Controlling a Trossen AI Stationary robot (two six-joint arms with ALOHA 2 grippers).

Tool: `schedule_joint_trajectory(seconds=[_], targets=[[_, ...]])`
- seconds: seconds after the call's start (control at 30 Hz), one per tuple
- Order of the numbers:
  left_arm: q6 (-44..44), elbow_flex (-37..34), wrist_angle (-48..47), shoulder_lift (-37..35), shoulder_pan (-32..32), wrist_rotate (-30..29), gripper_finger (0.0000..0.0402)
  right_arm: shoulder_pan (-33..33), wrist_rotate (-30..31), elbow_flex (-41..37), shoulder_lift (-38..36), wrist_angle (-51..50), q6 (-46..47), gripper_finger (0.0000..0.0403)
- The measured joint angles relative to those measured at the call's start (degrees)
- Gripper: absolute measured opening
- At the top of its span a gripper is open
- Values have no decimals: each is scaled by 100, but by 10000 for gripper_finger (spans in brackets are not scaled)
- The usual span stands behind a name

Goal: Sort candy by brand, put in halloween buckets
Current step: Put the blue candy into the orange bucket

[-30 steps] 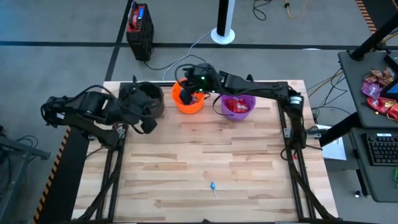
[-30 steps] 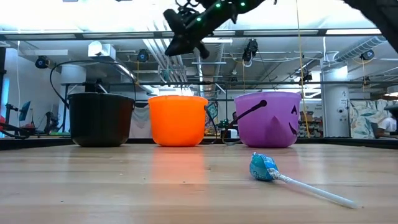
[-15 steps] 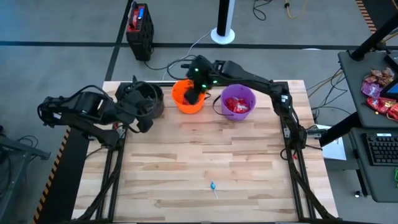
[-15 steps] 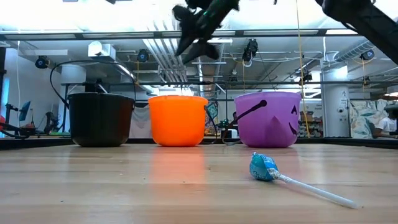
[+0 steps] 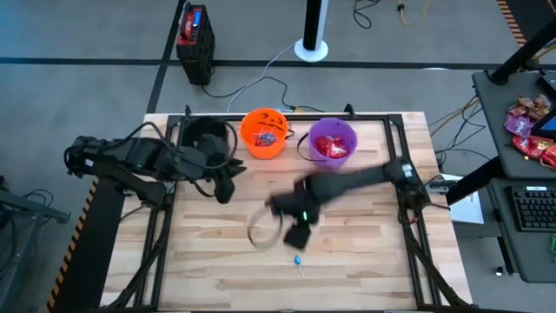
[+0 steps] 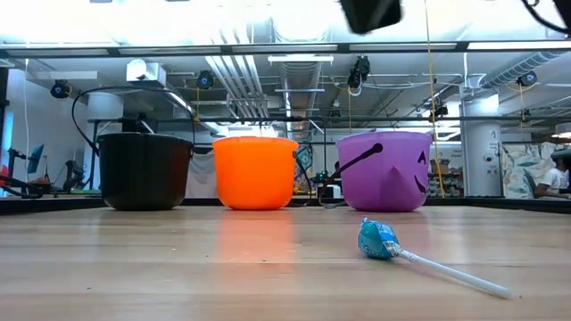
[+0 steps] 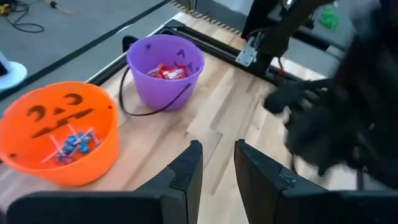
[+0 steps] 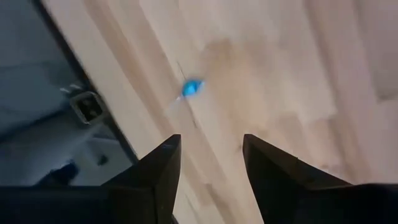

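Note:
Three halloween buckets stand in a row along the far edge: black point(image 5: 205, 136), orange point(image 5: 263, 131) holding blue lollipops point(image 7: 69, 144), and purple point(image 5: 332, 142) holding red packets point(image 7: 165, 71). One blue lollipop point(image 5: 297, 261) lies flat on the wood near the front edge, its stick point(image 6: 446, 272) on the table. My right gripper point(image 5: 297, 233) hovers open just on the far side of it, blurred; in its wrist view the lollipop point(image 8: 191, 88) lies ahead of the fingers. My left gripper point(image 5: 228, 184) hangs mostly shut over the table's left part with nothing between its fingers point(image 7: 188, 171).
Bare wood surrounds the lollipop across the table's middle and front. The black bucket's thin handle point(image 6: 134, 94) stands up in an arch. A metal frame rail point(image 5: 287, 114) runs behind the buckets. A side desk with red candy bags point(image 5: 530, 122) stands off the right edge.
My right gripper has swung from above the orange bucket toward the table's near edge, down toward the lollipop. My left gripper has gone a little toward the table's right. The lollipop and buckets have stayed in place.

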Motion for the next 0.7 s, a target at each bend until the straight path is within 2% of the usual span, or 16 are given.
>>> schedule_joint_trajectory(seconds=[0.13, 0.3, 0.53, 0.7], targets=[[-418, 0, 265, 206, -171, -115, 77, 760, 376, -633, 9, 570, 1006, 177], [-755, 2, 570, 459, -579, -127, 77, 1393, 538, -1431, 11, 1940, 1922, 193], [-1294, 4, 850, 849, -1122, -583, 77, 1626, 1333, -2672, 11, 2958, 2605, 207], [-1721, 18, 918, 1002, -1239, -601, 77, 1591, 1653, -3378, 11, 3767, 2702, 208]])
